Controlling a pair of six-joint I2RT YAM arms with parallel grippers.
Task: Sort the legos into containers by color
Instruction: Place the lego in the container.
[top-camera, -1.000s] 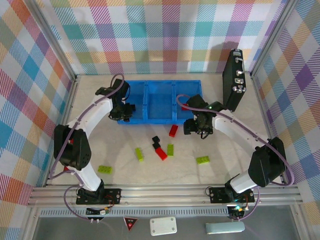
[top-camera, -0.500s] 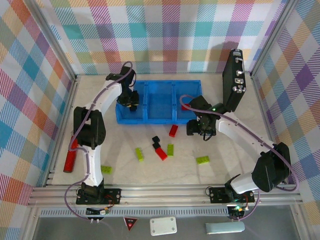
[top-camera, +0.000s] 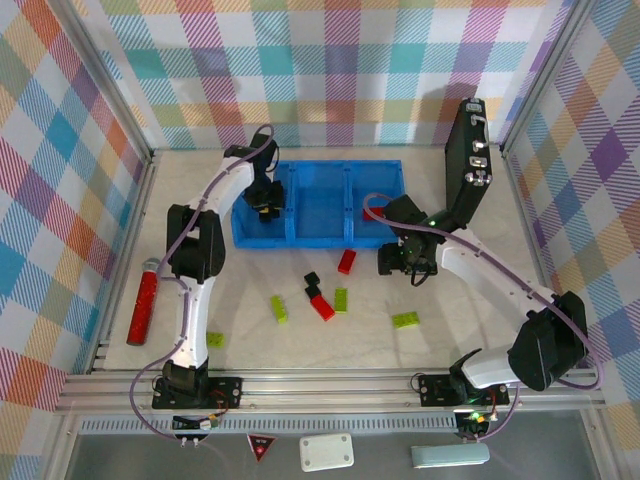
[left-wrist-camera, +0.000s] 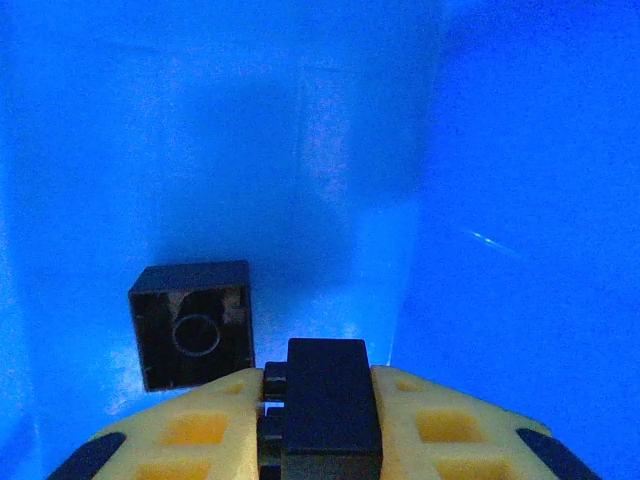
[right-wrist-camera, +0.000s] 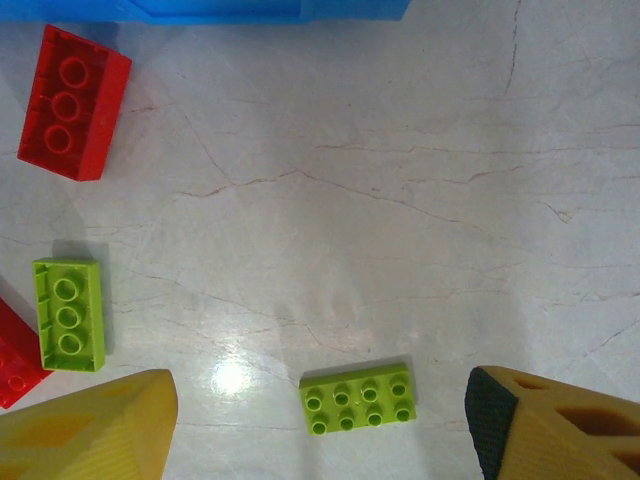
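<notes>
top view, left gripper (top-camera: 264, 207): sat down in the left compartment of the blue tray (top-camera: 320, 236)
top view, right gripper (top-camera: 405, 265): hung over the table (top-camera: 450, 330), near the tray's right end
top view, loose bricks (top-camera: 322, 307): red, green and black, scattered on the table in front of the tray
left wrist, left gripper (left-wrist-camera: 320, 425): clamped on a black brick (left-wrist-camera: 325, 385); a black cube (left-wrist-camera: 192, 325) lay on the tray floor just beside it
right wrist, right gripper (right-wrist-camera: 318, 400): fingers spread wide, gripping nothing; green brick (right-wrist-camera: 360, 397) on the table under the gap, red brick (right-wrist-camera: 73, 102) near the tray edge
</notes>
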